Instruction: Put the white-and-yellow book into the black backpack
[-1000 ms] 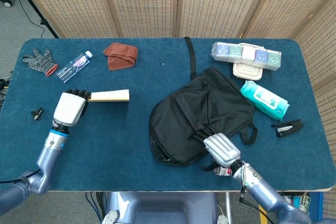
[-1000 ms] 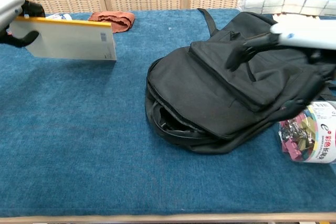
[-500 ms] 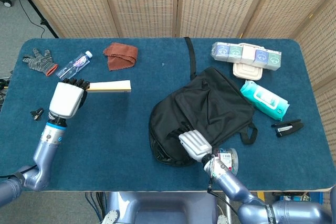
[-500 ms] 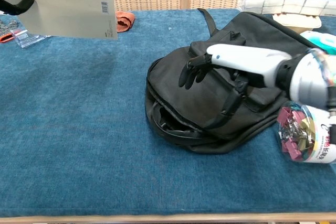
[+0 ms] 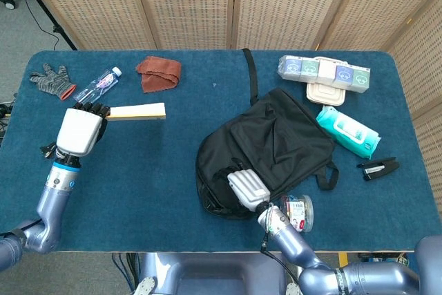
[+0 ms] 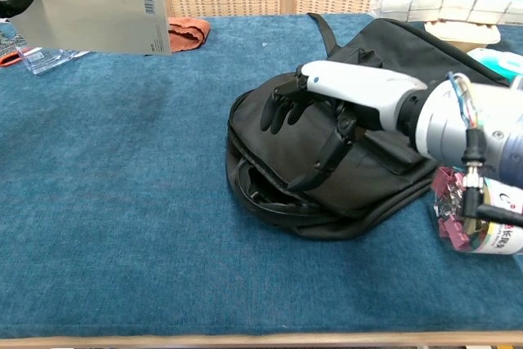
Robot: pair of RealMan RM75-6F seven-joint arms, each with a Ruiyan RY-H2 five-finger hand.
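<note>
The white-and-yellow book (image 5: pixel 138 111) is held edge-up above the table's left part, gripped at its left end by my left hand (image 5: pixel 78 131). In the chest view the book (image 6: pixel 86 10) fills the top left corner, and only a bit of the left hand (image 6: pixel 16 2) shows. The black backpack (image 5: pixel 290 136) lies flat at centre right, its opening toward the front left (image 6: pixel 261 190). My right hand (image 5: pixel 247 188) is over the backpack's front part, just above the opening. Its fingers (image 6: pixel 278 112) are spread and point down at the fabric, holding nothing.
A grey glove (image 5: pixel 50 81), a water bottle (image 5: pixel 97 88) and a brown cloth (image 5: pixel 159 72) lie at the back left. Tissue packs (image 5: pixel 323 69), a wipes pack (image 5: pixel 347 130) and a stapler (image 5: pixel 378 168) sit right of the backpack. A jar of clips (image 6: pixel 482 210) lies on its side by the front edge.
My right hand has swept left across the backpack to its open front end. My left hand has carried the book a little higher and further left.
</note>
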